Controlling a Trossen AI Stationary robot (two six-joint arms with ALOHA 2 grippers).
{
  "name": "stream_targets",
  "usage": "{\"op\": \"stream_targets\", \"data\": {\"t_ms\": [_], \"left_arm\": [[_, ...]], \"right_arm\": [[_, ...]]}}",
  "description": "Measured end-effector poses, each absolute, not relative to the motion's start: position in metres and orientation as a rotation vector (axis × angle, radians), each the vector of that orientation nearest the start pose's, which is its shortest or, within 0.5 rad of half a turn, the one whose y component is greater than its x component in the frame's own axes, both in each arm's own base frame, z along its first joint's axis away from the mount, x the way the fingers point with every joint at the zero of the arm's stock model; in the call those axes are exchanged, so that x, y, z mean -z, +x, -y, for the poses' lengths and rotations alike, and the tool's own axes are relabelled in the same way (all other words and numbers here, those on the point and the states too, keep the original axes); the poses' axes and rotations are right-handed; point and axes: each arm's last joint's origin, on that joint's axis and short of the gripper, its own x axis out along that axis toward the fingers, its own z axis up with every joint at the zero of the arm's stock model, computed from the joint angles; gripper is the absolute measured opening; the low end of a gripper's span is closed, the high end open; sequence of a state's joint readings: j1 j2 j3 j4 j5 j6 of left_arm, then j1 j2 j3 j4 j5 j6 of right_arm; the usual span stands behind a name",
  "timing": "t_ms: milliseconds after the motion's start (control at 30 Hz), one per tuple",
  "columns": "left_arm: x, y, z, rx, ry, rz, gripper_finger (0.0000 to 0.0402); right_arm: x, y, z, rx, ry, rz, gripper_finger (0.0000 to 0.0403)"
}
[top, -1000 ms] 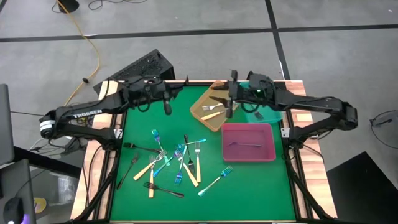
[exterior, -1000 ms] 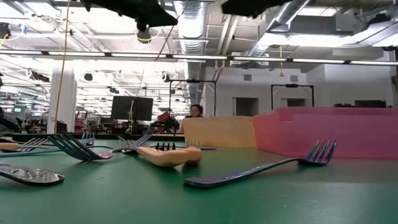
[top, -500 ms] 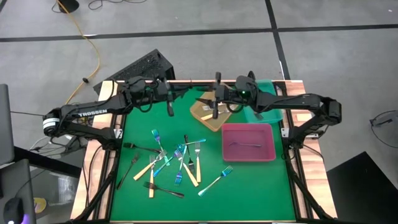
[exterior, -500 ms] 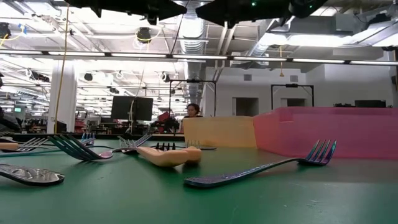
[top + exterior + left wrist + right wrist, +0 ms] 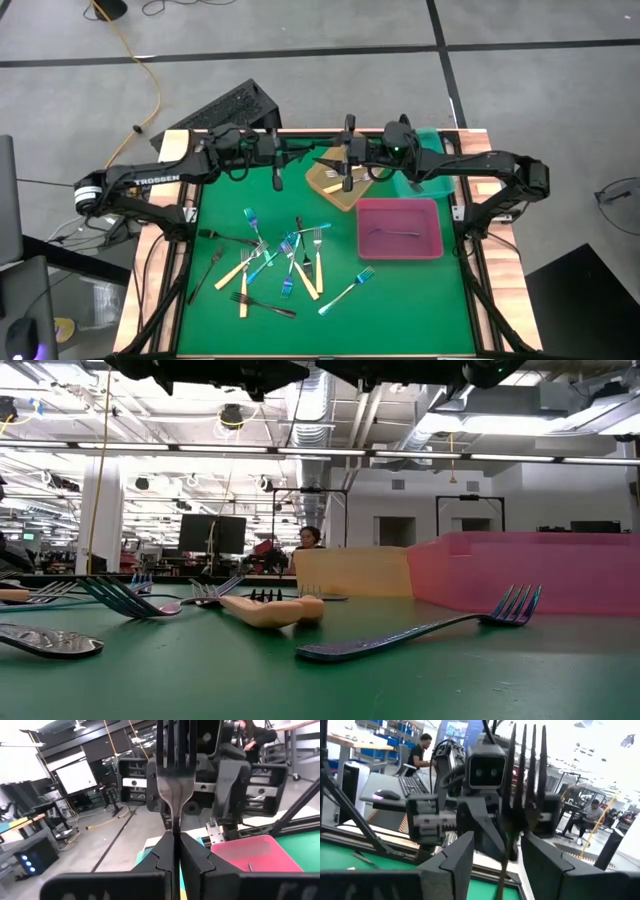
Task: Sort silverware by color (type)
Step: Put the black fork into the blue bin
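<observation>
Taking the square tray (image 5: 401,229) holding one fork (image 5: 390,233) as the landmark: a scattered heap of forks (image 5: 280,262) lies on the surface (image 5: 400,300) to its left. Behind it sits a tilted tray (image 5: 337,186) with more forks, another tray (image 5: 432,150) behind and to the right. The left claw (image 5: 278,177) and right claw (image 5: 347,177) hang above the surface's back edge, facing each other.

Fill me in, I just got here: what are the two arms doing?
They are passing a black fork between them above the table's far edge. The left gripper is shut on its handle; the right gripper has open fingers around it. More forks lie on the mat, one in the pink tray.
</observation>
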State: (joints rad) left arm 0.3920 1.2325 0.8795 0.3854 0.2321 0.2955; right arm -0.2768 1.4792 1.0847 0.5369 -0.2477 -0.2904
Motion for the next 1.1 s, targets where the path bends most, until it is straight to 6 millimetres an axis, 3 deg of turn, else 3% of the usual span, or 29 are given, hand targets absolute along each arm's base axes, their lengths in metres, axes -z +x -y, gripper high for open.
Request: {"op": "stream_targets", "data": {"t_ms": [367, 967, 1100], "left_arm": [[-0.323, 0.266, -0.102, -0.129, 0.308, 0.023, 0.0], [-0.317, 0.283, -0.098, -0.096, 0.349, 0.076, 0.0], [-0.318, 0.282, -0.098, -0.099, 0.353, 0.086, 0.0]], "right_arm": [[-0.34, 0.328, 0.09, 0.043, -0.269, 0.125, 0.0243], [-0.341, 0.329, 0.087, 0.034, -0.272, 0.128, 0.0244], [-0.338, 0.329, 0.087, 0.032, -0.271, 0.106, 0.0227]]}}
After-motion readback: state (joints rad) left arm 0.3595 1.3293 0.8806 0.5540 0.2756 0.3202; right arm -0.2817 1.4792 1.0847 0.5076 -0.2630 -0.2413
